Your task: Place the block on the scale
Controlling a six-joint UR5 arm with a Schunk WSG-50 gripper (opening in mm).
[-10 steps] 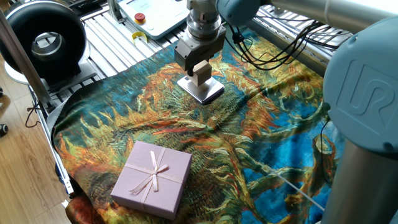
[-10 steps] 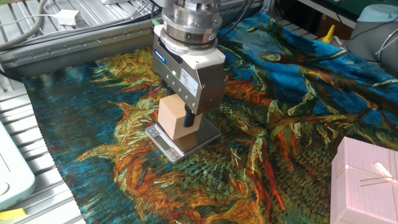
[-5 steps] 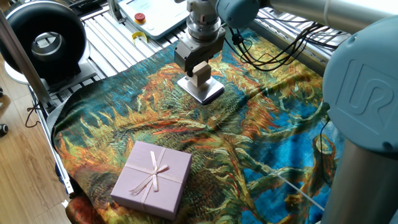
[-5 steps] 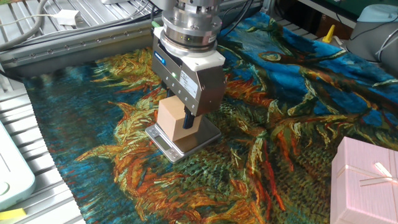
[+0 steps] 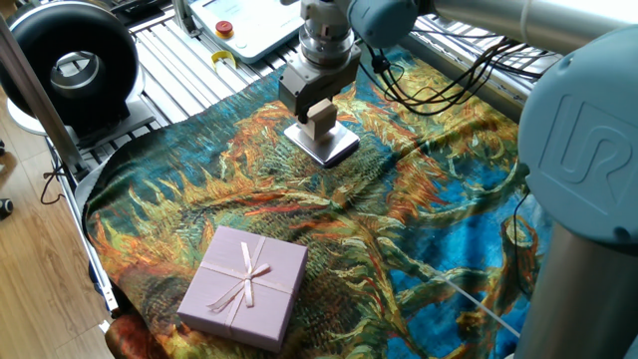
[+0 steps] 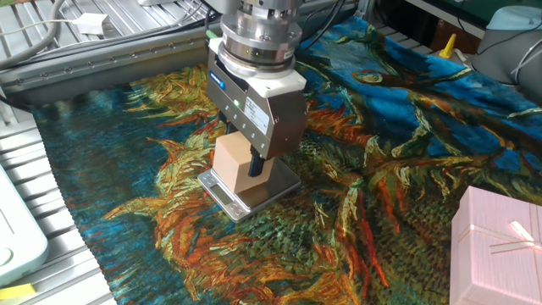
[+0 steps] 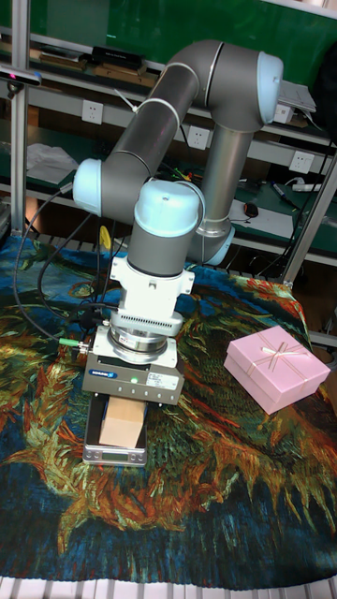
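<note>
Block (image 6: pixel 237 164) sits directly beneath the end effector (image 6: pixel 240 161), between its two fingers, and is just above the scale (image 6: pixel 249 190), which lies flat on the patterned cloth (image 6: pixel 381 169) covering the desk. The fingers flank the cube closely on two opposite sides; whether they clamp it or have let go I cannot tell. The scale's long axis runs crosswise under the end effector, with the cube near its middle. Judging by this, placement looks nearly finished: what the next move calls for, if the fingers do clamp the cube, is lowering the block a little and letting go, since the scale lies squarely below. A pink gift box (image 5: pixel 243 286) lies well apart.
</note>
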